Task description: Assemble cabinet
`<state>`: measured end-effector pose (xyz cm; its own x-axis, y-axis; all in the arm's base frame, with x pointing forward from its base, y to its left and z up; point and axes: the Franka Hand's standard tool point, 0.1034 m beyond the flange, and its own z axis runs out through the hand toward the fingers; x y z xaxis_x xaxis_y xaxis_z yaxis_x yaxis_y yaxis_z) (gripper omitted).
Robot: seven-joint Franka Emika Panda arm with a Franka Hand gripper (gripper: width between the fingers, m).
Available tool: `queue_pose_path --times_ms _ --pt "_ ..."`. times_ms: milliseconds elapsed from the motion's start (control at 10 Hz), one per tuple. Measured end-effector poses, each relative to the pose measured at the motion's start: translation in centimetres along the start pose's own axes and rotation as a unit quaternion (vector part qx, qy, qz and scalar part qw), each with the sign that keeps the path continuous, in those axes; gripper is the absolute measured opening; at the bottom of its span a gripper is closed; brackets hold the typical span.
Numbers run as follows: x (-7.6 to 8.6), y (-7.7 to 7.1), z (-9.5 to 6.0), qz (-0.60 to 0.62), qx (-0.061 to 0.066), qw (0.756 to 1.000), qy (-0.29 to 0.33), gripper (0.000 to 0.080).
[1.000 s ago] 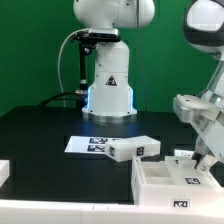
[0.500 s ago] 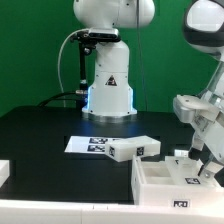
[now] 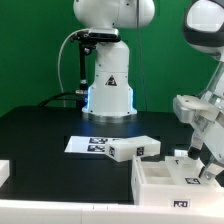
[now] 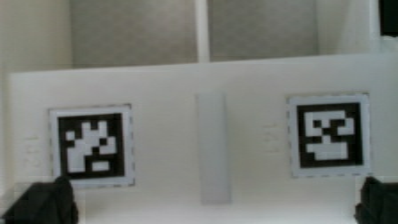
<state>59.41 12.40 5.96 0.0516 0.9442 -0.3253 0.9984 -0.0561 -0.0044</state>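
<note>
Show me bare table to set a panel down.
Bare table between the white part at the exterior view's left edge and the marker board, also in front of that board. That view's right is crowded: white block, cabinet, gripper.

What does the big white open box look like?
The white box looks like smooth plastic. It lies open side up on the black table, at the exterior view's right, with a divider inside. Black-and-white square tags mark its walls. The open gripper hangs over one wall; whether it touches is unclear.
</note>
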Motion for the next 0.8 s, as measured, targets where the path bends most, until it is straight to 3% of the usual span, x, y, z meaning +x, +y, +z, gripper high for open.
queue_pose_path --times_ms 100,200,300,500,600,800 --pt "0.0 -0.1 -0.1 0.0 0.002 1.0 -0.002 0.0796" --pt "-0.2 -0.7 -1.3 -0.001 0.014 1.0 -0.016 0.0796" --pt "0.3 -1.7 -3.0 -0.002 0.009 1.0 -0.015 0.0796" --pt "1.0 -5.1 -4.7 0.007 0.004 1.0 -0.012 0.0796" --pt "1.1 -5.5 -5.0 0.012 -0.006 1.0 -0.001 0.0796" --pt "1.0 -5.6 -4.7 0.011 -0.003 1.0 -0.003 0.0796"
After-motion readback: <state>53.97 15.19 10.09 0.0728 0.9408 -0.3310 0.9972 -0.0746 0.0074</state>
